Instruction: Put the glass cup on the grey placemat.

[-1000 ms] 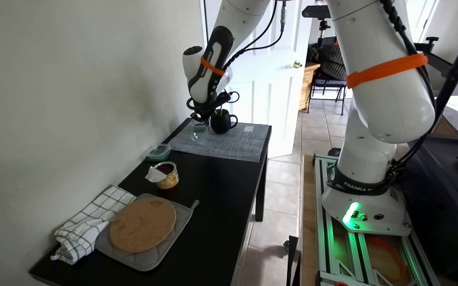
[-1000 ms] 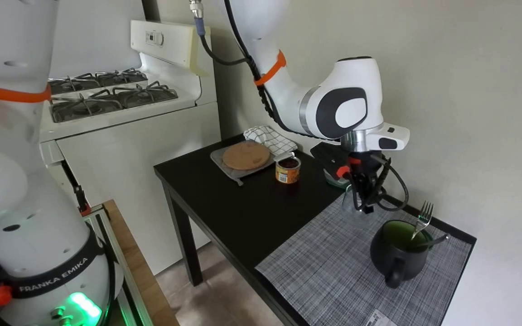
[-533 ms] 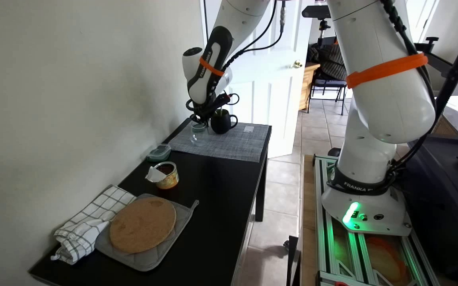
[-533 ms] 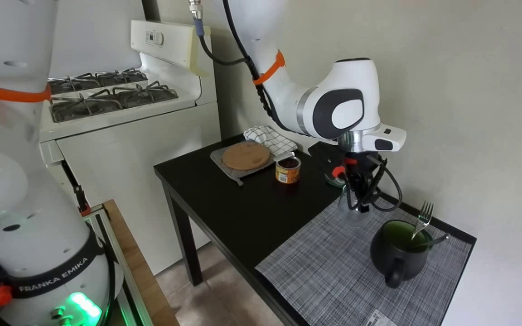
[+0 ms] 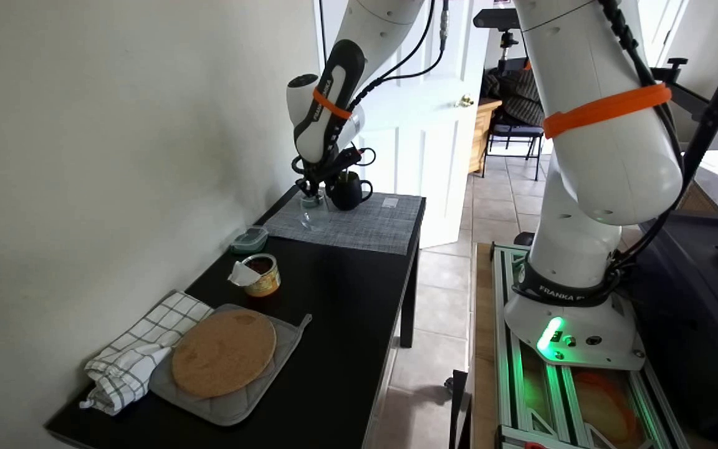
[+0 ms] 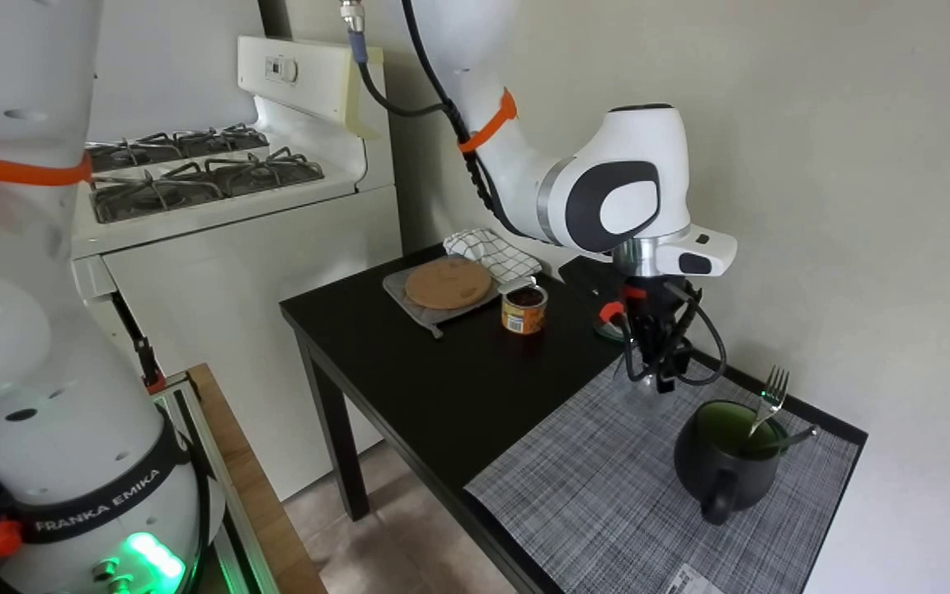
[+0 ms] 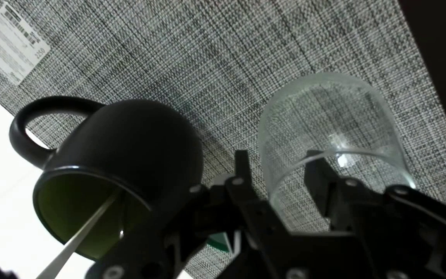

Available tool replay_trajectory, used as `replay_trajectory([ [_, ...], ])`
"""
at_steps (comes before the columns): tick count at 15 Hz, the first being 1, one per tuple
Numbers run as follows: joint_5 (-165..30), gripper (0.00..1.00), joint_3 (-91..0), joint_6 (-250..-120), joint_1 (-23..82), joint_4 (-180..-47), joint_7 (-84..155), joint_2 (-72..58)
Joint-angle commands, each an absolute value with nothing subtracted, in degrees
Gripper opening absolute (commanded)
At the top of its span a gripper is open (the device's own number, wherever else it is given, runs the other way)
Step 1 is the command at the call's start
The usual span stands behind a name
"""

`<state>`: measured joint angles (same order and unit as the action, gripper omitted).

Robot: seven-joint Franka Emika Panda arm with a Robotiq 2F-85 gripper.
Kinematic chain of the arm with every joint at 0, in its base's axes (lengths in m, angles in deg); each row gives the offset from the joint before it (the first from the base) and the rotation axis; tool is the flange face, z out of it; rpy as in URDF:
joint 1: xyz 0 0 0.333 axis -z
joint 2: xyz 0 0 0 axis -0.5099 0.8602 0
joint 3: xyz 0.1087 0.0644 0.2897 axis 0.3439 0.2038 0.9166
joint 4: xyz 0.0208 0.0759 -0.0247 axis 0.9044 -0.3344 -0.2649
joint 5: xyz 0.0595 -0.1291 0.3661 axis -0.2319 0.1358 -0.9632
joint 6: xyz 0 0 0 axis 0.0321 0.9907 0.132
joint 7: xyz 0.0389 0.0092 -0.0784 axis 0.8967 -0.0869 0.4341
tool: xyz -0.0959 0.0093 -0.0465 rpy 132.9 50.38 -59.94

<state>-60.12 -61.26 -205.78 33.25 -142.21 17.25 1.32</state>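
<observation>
1. Robotiq gripper (image 7: 280, 164) looks newly parted, astride one wall of the glass tumbler (image 7: 343, 130).
2. Tumbler seems set on the grey woven placemat (image 7: 192, 46), wrist-view three o'clock from the black mug (image 7: 134, 143).
3. Withdrawal likely remains.

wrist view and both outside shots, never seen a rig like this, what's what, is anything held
The machine is a white robot arm. Cameras standing away from it give both exterior views; another beside its end effector gives the wrist view. On the black table, a grey placemat carries a black mug and the glass cup; an opened can, checked cloth and round brown disc sit further along. The fingers stand apart, the cup's wall seemingly between them, so nothing looks gripped.
</observation>
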Motion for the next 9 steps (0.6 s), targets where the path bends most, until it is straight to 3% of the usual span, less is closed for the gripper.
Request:
replay_trajectory([
  [1, -60.6, 0.75, -61.6, -206.5, 32.8, -143.7, 16.2, -0.8],
  [4, -59.4, 0.97, -62.4, -206.0, 32.3, -143.9, 15.7, -2.7],
  [9, -61.5, 1.0, -60.8, -205.4, 34.2, -144.8, 18.1, -8.3],
])
